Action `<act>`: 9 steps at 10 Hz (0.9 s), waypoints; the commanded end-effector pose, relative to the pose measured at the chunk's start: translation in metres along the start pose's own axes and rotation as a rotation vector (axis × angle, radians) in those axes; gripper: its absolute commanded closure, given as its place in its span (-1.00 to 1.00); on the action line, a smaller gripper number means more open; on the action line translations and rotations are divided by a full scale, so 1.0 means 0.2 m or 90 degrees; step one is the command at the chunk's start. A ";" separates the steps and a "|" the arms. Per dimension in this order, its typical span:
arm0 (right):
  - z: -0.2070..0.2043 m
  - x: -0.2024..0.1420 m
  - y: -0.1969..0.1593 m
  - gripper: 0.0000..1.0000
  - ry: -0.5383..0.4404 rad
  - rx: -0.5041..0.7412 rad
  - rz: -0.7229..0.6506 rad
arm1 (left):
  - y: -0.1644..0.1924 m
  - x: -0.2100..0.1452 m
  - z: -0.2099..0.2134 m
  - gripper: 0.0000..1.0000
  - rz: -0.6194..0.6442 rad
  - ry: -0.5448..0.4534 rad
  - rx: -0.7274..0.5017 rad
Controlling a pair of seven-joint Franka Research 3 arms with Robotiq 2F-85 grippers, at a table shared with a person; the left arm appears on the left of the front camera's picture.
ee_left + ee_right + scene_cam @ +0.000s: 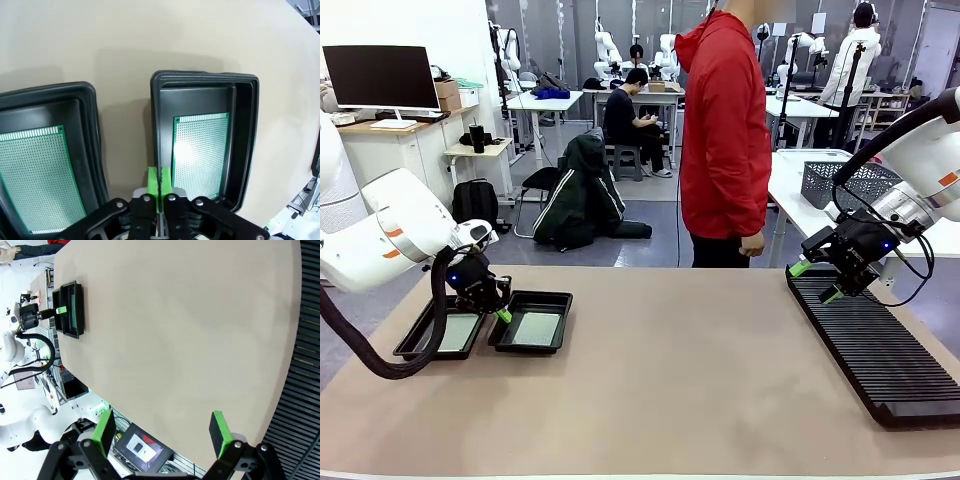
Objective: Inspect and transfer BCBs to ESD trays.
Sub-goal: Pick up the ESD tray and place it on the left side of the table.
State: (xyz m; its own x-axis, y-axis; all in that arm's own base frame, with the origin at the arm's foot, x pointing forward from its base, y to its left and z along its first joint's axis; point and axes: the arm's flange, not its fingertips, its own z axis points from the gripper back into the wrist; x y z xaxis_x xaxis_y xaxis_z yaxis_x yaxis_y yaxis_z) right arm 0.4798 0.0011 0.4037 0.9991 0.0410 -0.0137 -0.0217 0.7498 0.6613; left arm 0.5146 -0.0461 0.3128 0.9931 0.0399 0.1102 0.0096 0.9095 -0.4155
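Looking across the table (660, 380) in the front view, two black trays sat side by side near its left edge, the left tray (440, 330) and the right tray (532, 322), each with a pale green board lying flat on its floor: one board (457, 331) in the left tray, another board (536, 328) in the right. The left gripper (503, 314) hung low between the two trays, its arm bent down from the left, its fingers closed on the right tray's left wall. A long black ribbed rack (875, 350) lay along the table's right edge. The right gripper (816, 281) hovered over the rack's far end, fingers spread wide, holding nothing. A person in a red jacket (723, 130) stood at the far edge, one hand (752, 243) hanging down.

From the left wrist, the closed green fingertips (160, 186) pinched the right tray's near wall. Both boards lay flat inside.

From the right wrist, the green pads (219, 428) stood far apart over the table's edge, the rack beside them.
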 end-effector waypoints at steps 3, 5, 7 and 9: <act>0.00 -0.01 0.02 -1.00 -0.004 -0.002 -0.011 | 0.02 -0.03 -0.05 0.95 -0.004 -0.006 0.024; 0.00 -0.01 0.02 -1.00 -0.004 -0.002 -0.011 | 0.00 -0.04 -0.07 0.95 -0.002 -0.013 0.050; 0.00 -0.01 0.02 -1.00 -0.004 -0.002 -0.011 | -0.01 -0.04 -0.08 0.95 0.004 -0.017 0.076; 0.00 -0.01 0.02 -1.00 -0.004 -0.002 -0.011 | -0.04 -0.04 -0.08 0.95 0.000 -0.019 0.091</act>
State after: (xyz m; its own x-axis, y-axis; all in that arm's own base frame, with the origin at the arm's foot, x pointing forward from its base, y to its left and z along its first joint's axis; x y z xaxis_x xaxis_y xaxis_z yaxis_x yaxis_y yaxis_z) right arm 0.4798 0.0011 0.4037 0.9991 0.0410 -0.0137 -0.0217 0.7498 0.6613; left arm 0.5129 -0.0560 0.3014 0.9903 0.0460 0.1309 -0.0021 0.9483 -0.3175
